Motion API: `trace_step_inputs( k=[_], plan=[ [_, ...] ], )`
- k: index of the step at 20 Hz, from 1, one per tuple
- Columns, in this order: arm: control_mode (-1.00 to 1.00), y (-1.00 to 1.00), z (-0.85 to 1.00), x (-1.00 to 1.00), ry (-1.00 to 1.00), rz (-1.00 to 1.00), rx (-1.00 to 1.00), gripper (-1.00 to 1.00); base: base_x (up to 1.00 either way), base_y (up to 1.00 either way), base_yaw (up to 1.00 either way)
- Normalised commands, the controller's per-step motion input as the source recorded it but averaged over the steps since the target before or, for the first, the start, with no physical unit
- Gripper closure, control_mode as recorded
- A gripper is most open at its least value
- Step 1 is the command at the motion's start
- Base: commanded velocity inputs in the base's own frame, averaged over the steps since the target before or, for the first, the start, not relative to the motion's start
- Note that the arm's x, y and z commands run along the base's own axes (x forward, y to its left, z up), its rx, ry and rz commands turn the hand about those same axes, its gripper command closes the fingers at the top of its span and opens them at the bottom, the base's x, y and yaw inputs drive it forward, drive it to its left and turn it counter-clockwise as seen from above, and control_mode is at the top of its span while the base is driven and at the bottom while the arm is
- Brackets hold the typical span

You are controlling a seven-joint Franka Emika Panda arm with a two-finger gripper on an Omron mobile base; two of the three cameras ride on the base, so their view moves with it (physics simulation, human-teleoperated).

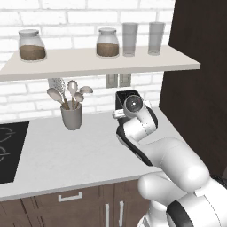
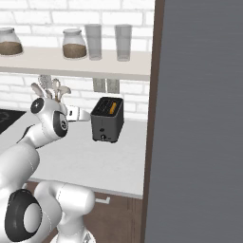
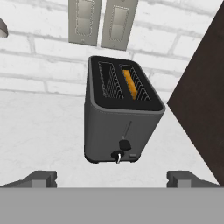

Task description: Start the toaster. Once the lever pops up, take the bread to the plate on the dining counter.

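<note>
I'm looking straight down the hand at the small boxy dark grey toaster, which stands on the pale speckled worktop against the white brick wall, just beside the tall dark brown cabinet side. In its right-hand slot I can see the tan-orange slice of bread sitting low between the wire guides; the left-hand slot is bare. A small dark lever sits low on the front face, with a little pale-tipped knob just under it. My two-finger gripper has its jaws spread wide apart, holding nothing, the tips showing either side of the toaster's base and well short of it. From the right base camera the gripper points at the toaster from the left, near but not touching, and the bread shows as an orange sliver in the top. Behind the arm I see a grey utensil cup with pale spoons, and two wall sockets above the toaster.
</note>
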Motion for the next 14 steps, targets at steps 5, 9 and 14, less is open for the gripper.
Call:
trace_step_inputs(
  k=[5, 9, 14],
  plan=[
    [-1.0, 0.0, 0.0, 0.0, 0.0, 0.0, 0.0, -1.0, 0.0, 0.0, 0.0],
    [-1.0, 0.0, 0.0, 0.0, 0.0, 0.0, 0.0, -1.0, 0.0, 0.0, 0.0],
    [-1.0, 0.0, 0.0, 0.0, 0.0, 0.0, 0.0, -1.0, 0.0, 0.0, 0.0]
  ],
)
